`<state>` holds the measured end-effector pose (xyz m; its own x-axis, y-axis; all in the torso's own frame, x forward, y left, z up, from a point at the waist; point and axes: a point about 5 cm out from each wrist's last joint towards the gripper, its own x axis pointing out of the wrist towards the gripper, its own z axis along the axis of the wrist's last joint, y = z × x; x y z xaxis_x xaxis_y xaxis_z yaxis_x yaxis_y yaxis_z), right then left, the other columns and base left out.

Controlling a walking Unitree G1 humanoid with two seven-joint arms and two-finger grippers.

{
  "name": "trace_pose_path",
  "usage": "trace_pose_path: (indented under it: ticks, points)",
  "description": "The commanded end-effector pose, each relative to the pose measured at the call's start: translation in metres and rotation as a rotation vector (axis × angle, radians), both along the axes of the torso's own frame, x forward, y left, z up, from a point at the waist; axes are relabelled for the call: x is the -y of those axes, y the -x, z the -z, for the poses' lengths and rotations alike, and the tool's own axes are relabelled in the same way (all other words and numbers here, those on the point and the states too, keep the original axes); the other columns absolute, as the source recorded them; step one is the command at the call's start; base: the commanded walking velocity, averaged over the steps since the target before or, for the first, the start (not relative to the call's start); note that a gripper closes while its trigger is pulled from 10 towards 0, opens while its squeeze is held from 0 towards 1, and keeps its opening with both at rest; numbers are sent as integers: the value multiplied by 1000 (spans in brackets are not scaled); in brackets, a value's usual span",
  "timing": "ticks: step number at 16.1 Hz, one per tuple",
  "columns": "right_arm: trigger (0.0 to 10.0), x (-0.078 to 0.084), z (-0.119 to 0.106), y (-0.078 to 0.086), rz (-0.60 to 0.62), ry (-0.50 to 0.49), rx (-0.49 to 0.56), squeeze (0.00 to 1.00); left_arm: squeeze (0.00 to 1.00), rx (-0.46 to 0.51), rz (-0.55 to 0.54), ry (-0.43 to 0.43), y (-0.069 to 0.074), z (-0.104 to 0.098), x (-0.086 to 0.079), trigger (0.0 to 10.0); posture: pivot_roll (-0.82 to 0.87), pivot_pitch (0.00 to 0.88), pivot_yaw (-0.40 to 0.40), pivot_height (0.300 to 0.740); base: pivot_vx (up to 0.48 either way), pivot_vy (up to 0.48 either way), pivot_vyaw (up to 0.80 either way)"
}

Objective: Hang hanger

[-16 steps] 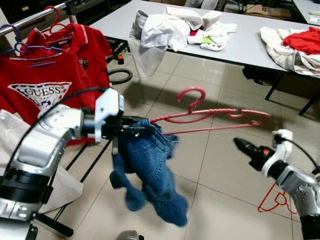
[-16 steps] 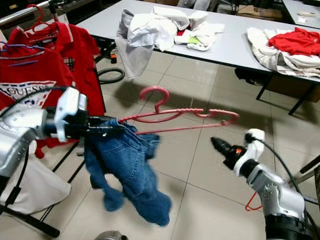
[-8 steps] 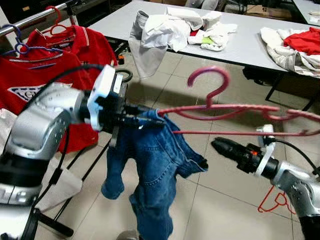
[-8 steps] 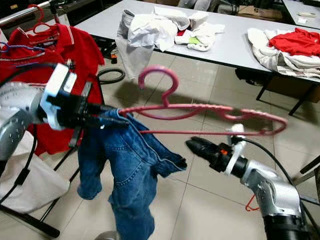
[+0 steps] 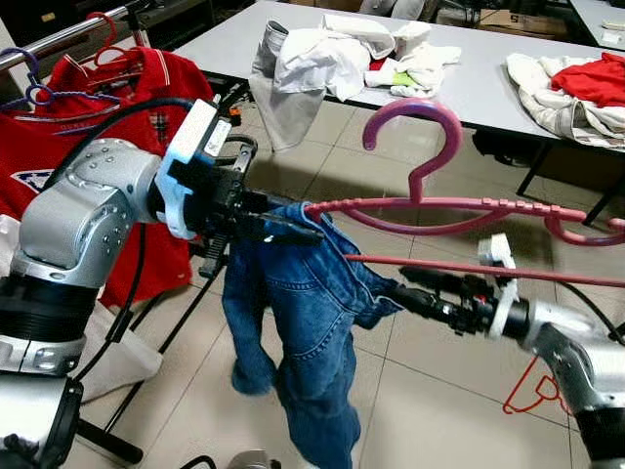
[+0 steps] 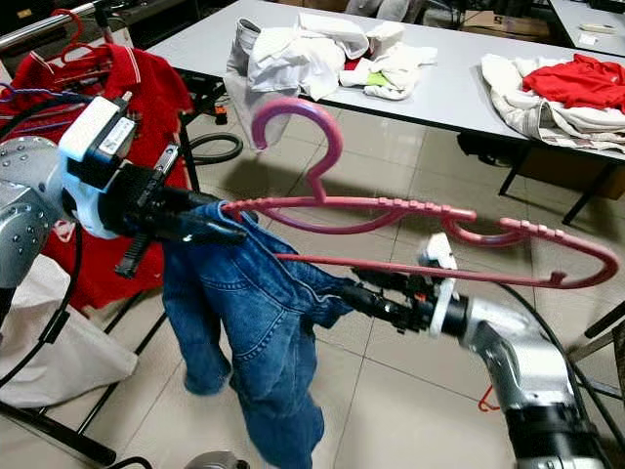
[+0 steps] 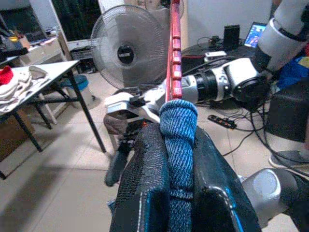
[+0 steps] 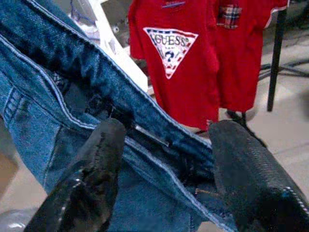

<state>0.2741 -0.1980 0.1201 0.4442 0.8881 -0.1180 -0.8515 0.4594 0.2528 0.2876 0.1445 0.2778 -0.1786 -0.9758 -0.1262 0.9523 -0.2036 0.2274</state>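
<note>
Behind, a fan (image 7: 126,54); left fingers (image 7: 145,183) pinch jeans (image 5: 303,322), right fingers (image 8: 91,174) spread.

"GUESS" (with a question mark beneath) on the red T-shirt (image 8: 176,53).

Raised and still upright: pink hanger (image 5: 459,200), hook topmost. Brought in from well apart: right tool (image 5: 403,291), fingers spread at the edge of the jeans (image 5: 303,332).

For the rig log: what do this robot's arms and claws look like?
Both arms are rounded silver metal shells with black joints and loose black cables. The left claw sits behind a white wrist block; the right claw has long black textured fingers and a white wrist collar.
</note>
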Motion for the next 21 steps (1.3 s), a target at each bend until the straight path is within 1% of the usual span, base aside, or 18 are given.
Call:
trace_pose_path:
  ticks: [1, 2, 3, 4, 7, 11, 13, 15, 16, 17, 19, 20, 21]
  points:
    - [10000, 0, -2, -1, -18, 28, 18, 1000, 0, 43, 16, 11, 1, -15, -1, 0, 106, 58, -6, 740, 0, 0, 0]
    - [10000, -2, -5, 0, -48, 21, 34, 624, 0, 46, 25, 9, 1, -18, -1, 0, 108, 57, -8, 740, 0, 0, 0]
    - [10000, -4, -8, -1, -62, 10, 48, 145, 0, 46, 31, 8, 0, -19, 0, 0, 107, 56, -7, 740, 0, 0, 0]
    - [10000, -4, -9, -1, -66, 13, 60, 0, 0, 47, 34, 8, 0, -20, 0, 0, 107, 56, -7, 740, 0, 0, 0]
    - [10000, -10, -9, -9, -74, 29, 79, 0, 0, 48, 80, 20, 5, -24, 11, 0, 107, 57, -5, 740, 0, 0, 0]
    - [10000, -22, -9, -16, -103, 32, 90, 0, 0, 53, 108, 24, 6, -28, 20, 0, 114, 58, -8, 740, 0, 0, 0]
    - [10000, -24, -4, -20, -109, 65, 86, 0, 0, 55, 113, 33, 6, -32, 22, 0, 115, 57, -9, 740, 0, 0, 0]
    - [10000, -24, 2, -23, -102, 105, 55, 0, 0, 55, 132, 44, 9, -36, 21, 0, 115, 55, -10, 740, 0, 0, 0]
    - [10000, -22, 10, -23, -104, 152, 32, 0, 0, 59, 148, 50, 12, -40, 22, 0, 116, 54, -12, 740, 0, 0, 0]
    - [10000, -22, 13, -22, -104, 165, 19, 0, 0, 62, 152, 51, 13, -41, 22, 0, 117, 53, -14, 740, 0, 0, 0]
    - [10000, -15, 27, -22, -90, 212, -65, 0, 0, 77, 179, 50, 17, -47, 24, 0, 120, 51, -17, 740, 0, 0, 0]
    - [10000, -14, 32, -22, -92, 221, -97, 0, 0, 81, 185, 52, 16, -48, 23, 0, 120, 48, -18, 740, 0, 0, 0]
    - [9608, -11, 41, -21, -68, 245, -161, 0, 0, 83, 186, 56, 13, -49, 21, 0, 122, 46, -21, 740, 0, 0, 0]
